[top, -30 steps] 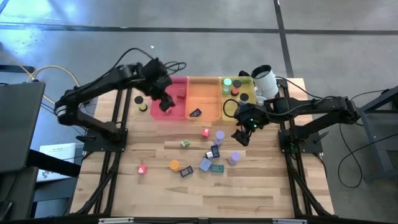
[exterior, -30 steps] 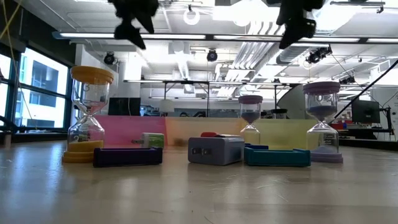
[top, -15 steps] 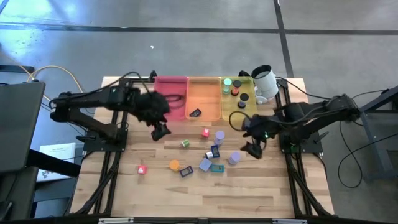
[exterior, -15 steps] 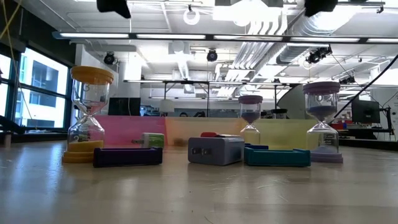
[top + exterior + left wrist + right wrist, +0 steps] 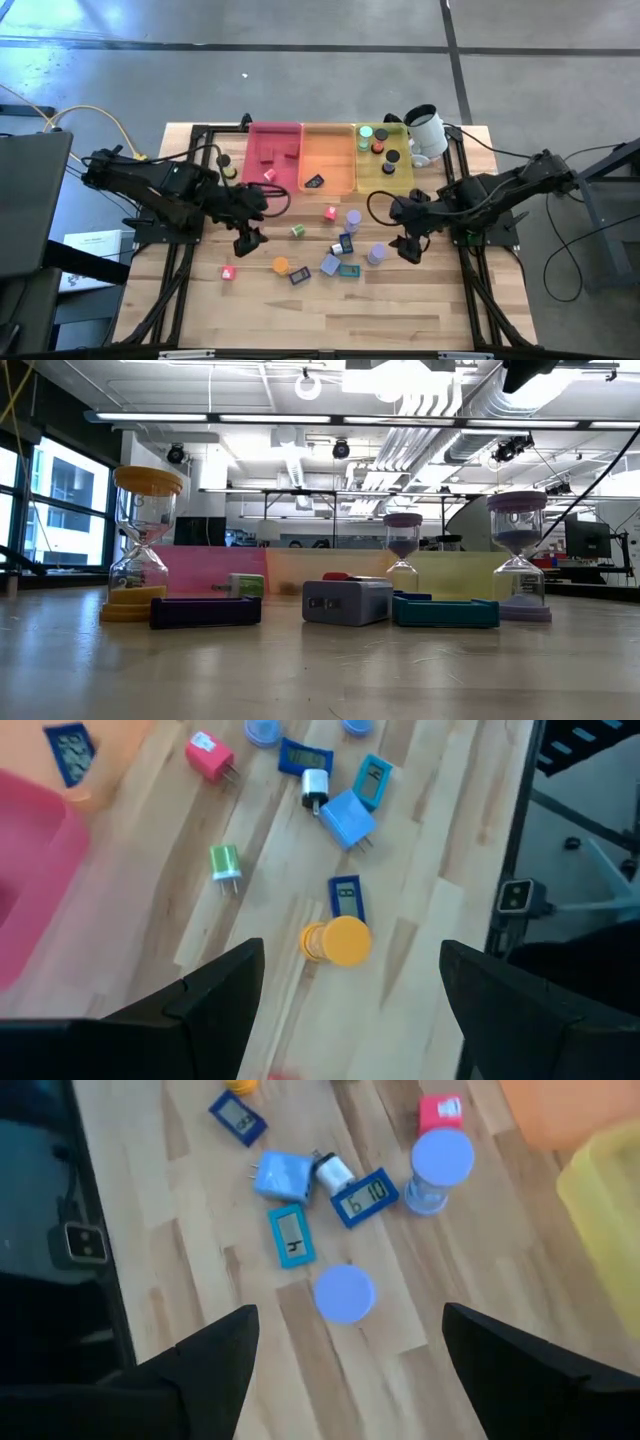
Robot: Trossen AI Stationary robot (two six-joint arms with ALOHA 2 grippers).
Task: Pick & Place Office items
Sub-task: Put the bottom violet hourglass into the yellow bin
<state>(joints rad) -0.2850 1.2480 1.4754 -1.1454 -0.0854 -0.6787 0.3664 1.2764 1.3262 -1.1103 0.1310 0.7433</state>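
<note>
The office items lie loose on the wood in the high view: a red block (image 5: 228,272), an orange hourglass (image 5: 281,265), a green plug (image 5: 297,230), a lavender block (image 5: 329,264), a teal timer (image 5: 349,270) and two lavender hourglasses (image 5: 377,254). My left gripper (image 5: 248,240) hangs open above the table; its wrist view shows the orange hourglass (image 5: 340,940) standing upright between the fingers, well below them. My right gripper (image 5: 410,248) is open too, above a standing lavender hourglass (image 5: 345,1293).
Along the far edge stand the pink tray (image 5: 262,150), the orange tray (image 5: 335,150) and the yellow tray (image 5: 400,185), with small pieces in them, and a white cup (image 5: 425,130) beside the yellow one. Bare wood lies near the table's near edge (image 5: 330,320).
My left gripper has moved from above the pink tray toward the table's near edge, out over the wood by the orange hourglass. My right gripper has moved from beside the yellow tray toward the near edge, to the lavender hourglass. The items have stayed put.
</note>
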